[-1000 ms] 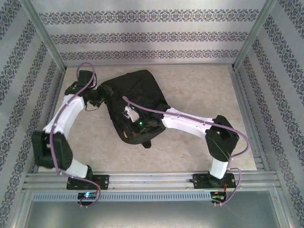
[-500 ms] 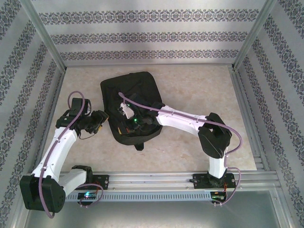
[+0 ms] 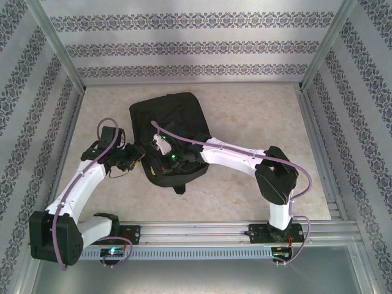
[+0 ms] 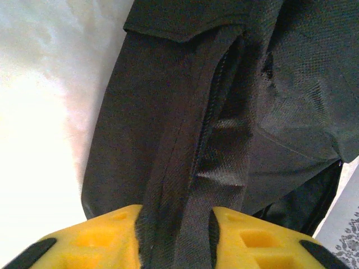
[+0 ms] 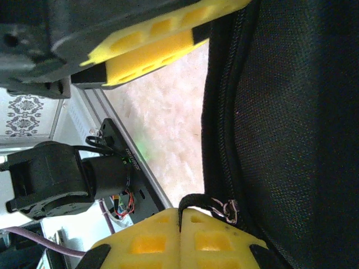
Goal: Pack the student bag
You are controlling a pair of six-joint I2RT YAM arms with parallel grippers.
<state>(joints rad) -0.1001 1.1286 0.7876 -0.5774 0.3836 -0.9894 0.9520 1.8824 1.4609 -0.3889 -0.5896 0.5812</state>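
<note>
On table point(image 3: 257, 116): left gripper point(image 4: 176, 219) part open, closing at student bag point(image 3: 177, 119) edge; right gripper point(image 5: 180, 216) clamped shut (by zipper point(image 5: 229, 208)); open room around.

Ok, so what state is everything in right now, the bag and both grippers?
student bag: lying flat on the table; I can't tell how far it is zipped.
left gripper: still part open, closing on a fold of the bag's fabric.
right gripper: shut, pinching the zipper pull.
</note>
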